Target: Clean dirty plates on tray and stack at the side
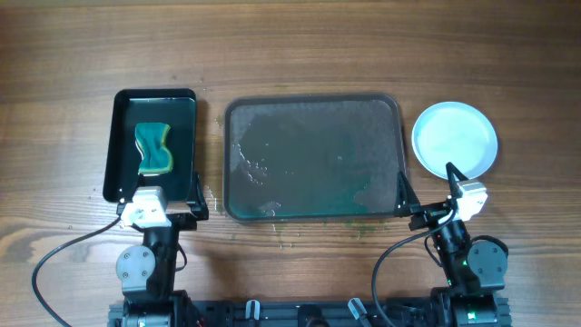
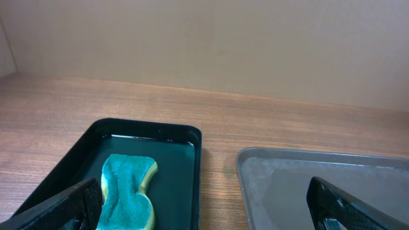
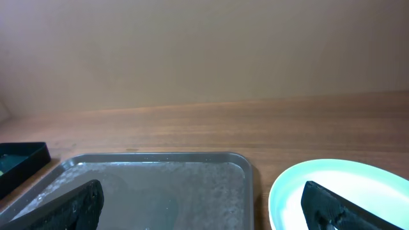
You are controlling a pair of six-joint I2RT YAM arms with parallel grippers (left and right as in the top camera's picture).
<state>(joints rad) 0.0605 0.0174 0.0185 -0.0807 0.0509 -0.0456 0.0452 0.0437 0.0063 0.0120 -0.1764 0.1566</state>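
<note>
The dark grey tray (image 1: 313, 98) lies mid-table with no plate on it, only wet foam and a faint teal smear near its front right. To its right on the table sits a round pale-blue plate (image 1: 455, 138), plain on top; whether others lie under it I cannot tell. My left gripper (image 1: 154, 194) hovers open at the near edge of the black tray, holding nothing. My right gripper (image 1: 428, 184) is open too, one finger over the grey tray's (image 3: 153, 155) near right corner and the other over the plate (image 3: 319, 176).
A smaller glossy black tray (image 1: 123, 136) stands left of the grey one with a teal and yellow sponge (image 1: 153, 149) lying in it, also seen in the left wrist view as the sponge (image 2: 131, 191). Water drops (image 1: 290, 238) dot the wood in front of the grey tray.
</note>
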